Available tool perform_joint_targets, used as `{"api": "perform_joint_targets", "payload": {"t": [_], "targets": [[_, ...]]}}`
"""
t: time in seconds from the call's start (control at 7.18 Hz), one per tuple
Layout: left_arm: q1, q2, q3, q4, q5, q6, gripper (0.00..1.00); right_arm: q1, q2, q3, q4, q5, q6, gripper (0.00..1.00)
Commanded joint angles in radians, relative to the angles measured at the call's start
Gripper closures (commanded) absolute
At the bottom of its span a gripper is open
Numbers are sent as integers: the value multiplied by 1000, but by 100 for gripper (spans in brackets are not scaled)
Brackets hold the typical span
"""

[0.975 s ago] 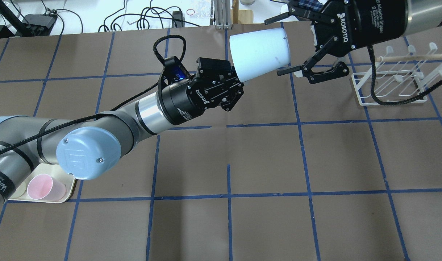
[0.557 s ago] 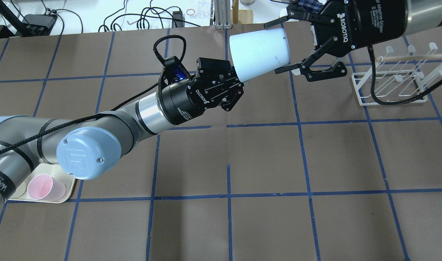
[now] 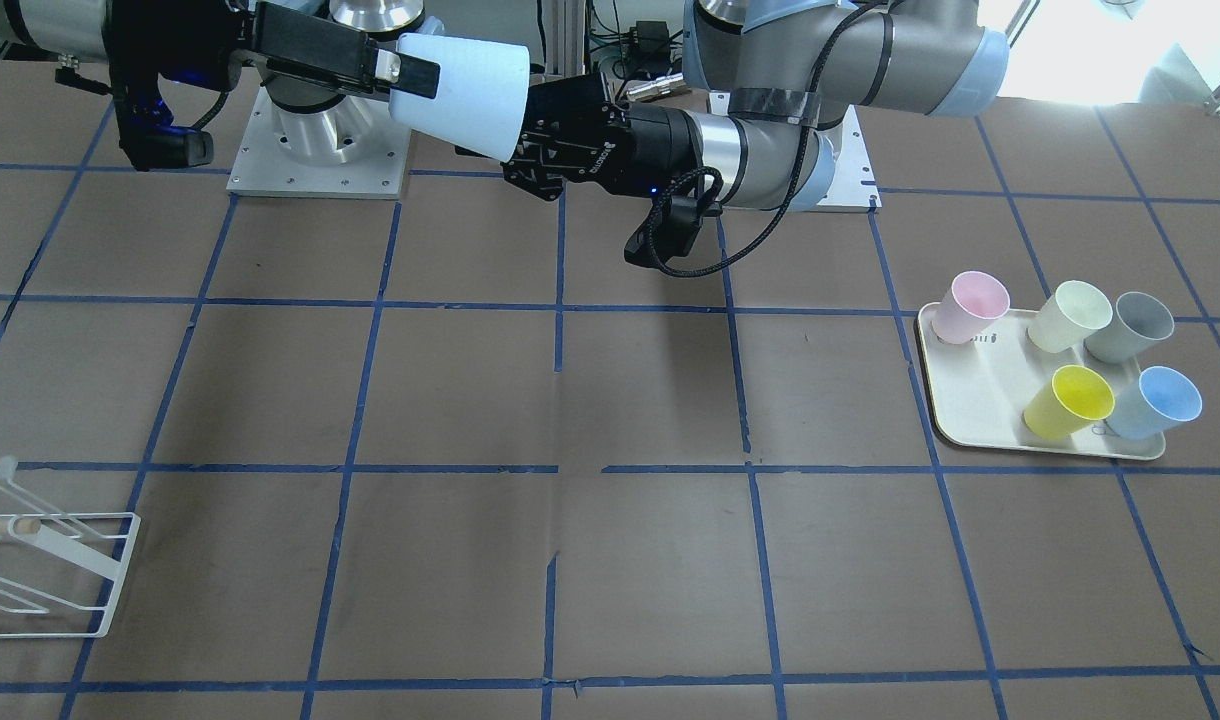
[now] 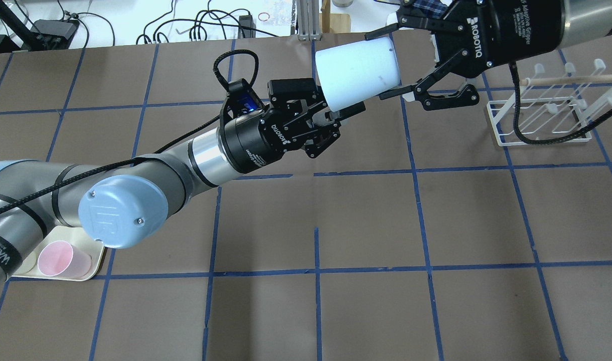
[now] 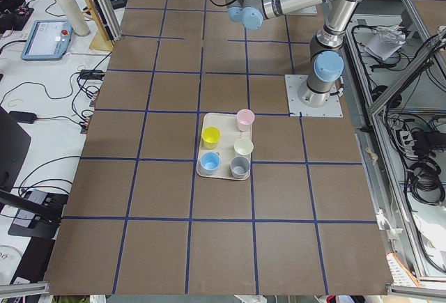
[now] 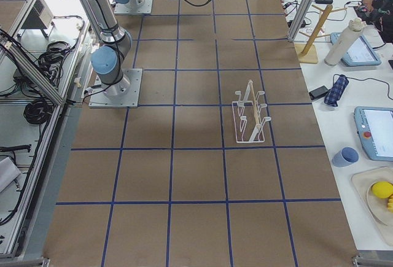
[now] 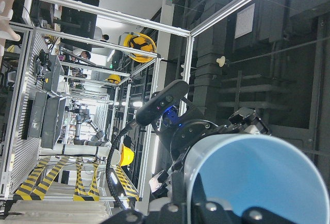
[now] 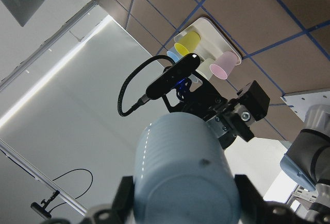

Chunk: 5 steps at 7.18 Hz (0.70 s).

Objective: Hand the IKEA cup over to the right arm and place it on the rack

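Brown bench (image 4: 366, 225) with a blue tape grid, seen from overhead: IKEA cup (image 4: 358, 75) aloft at 12 o'clock, lying sideways, mouth toward 8 o'clock and base toward 2 o'clock. Jaws of the right gripper (image 4: 377, 65) pinching the cup's base end from either side; jaws of the left gripper (image 4: 331, 108) barely open at the cup's mouth. White rack (image 4: 539, 118) standing at 2 o'clock, apart from the cup; tray (image 3: 970, 420) of coloured cups at 8 o'clock.

The brown table (image 3: 610, 400) bears a cream tray (image 3: 980, 405) and the rack (image 4: 539, 120).
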Motion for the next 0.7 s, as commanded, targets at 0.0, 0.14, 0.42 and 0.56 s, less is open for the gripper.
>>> {"api": "perform_joint_targets", "payload": {"t": [0.0,0.14,0.42,0.56], "targets": [[5,10,2,-1,3,-5,8,0,0,-2,-3,0,1,36],[41,18,3,3,8,-95,0,-2,0,-8,-6,2,3,36],[187,18,11,14,200,-163,0,-14,9,-11,-126,-132,7,36],[268,18,15,16,343,-162,0,-14,14,-13,-151,-156,9,36]]}}
